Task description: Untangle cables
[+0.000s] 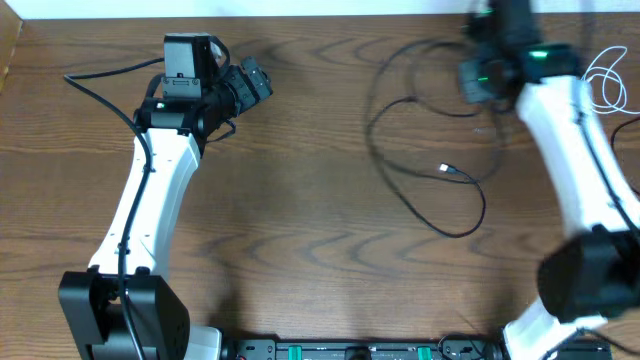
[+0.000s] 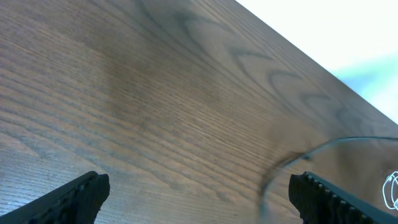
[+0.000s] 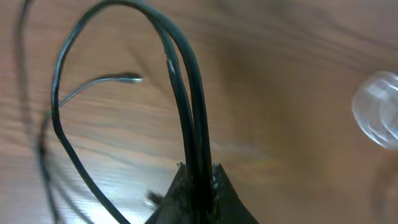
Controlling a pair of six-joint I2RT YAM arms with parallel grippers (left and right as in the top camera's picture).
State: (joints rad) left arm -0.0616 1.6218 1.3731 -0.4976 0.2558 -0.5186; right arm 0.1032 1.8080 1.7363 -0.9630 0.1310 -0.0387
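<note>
Black cable [image 3: 191, 112] first: it sprawls in loose loops across the far right part of the bench [image 1: 300, 200], and its small plug end [image 1: 447, 170] lies flat on the wood inside the curve. Up at the top of that loop, the right tool [image 3: 199, 177] is clamped tight on it. The right wrist view shows two or three black strands squeezed side by side between the closed fingertips, and the loop arches up and away from the pinch. The white cable [image 1: 610, 80] sits apart from the black one, coiled on its own at the bench's far right edge, just beyond the right arm [image 1: 570, 150]. It is only a blur in the wrist view. On the other side, the left tool [image 2: 199, 193] is well away from both cables. Its fingers [image 2: 74, 196] are spread wide over bare wood grain.
</note>
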